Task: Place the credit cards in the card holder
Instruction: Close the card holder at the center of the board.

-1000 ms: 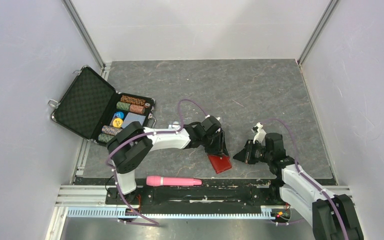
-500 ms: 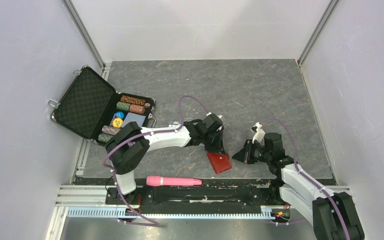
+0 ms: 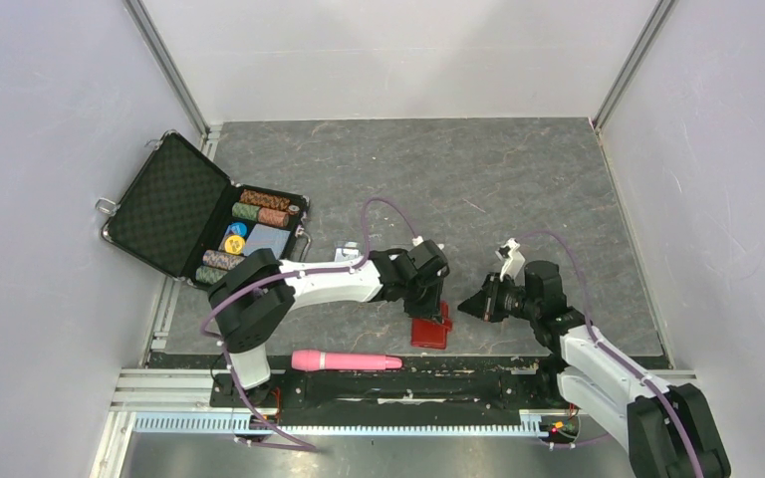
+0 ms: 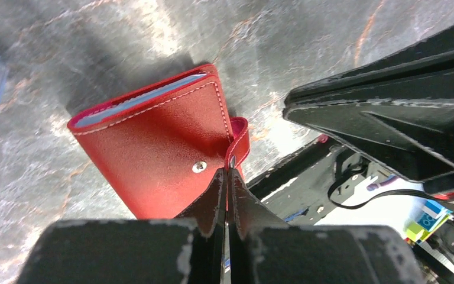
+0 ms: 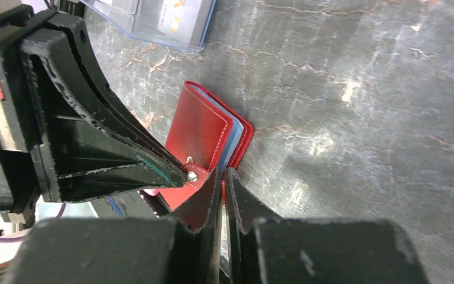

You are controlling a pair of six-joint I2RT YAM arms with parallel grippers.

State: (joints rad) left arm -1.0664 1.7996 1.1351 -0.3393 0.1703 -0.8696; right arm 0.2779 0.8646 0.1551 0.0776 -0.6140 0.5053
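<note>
The card holder [image 3: 428, 333] is a red folded wallet with pale blue pockets showing at its edge [image 4: 148, 139] [image 5: 204, 133], lying close to the table's near edge. My left gripper [image 3: 440, 311] [image 4: 227, 171] comes down onto it from the left and is shut on its snap tab [image 4: 236, 142]. My right gripper [image 3: 466, 305] [image 5: 223, 171] is shut, its tips just right of the wallet and holding nothing. One grey-blue credit card [image 5: 180, 15] with a yellow mark lies in a clear case behind the wallet.
An open black chip briefcase [image 3: 174, 204] with chip rows sits at the far left. The clear plastic case [image 3: 344, 250] lies behind my left arm. A pink cylinder [image 3: 347, 360] rests on the front rail beyond the table's near edge.
My left gripper has closed on the wallet's tab and shifted toward the near edge. The wallet has turned and slid a little left with it. The right gripper has edged left.
</note>
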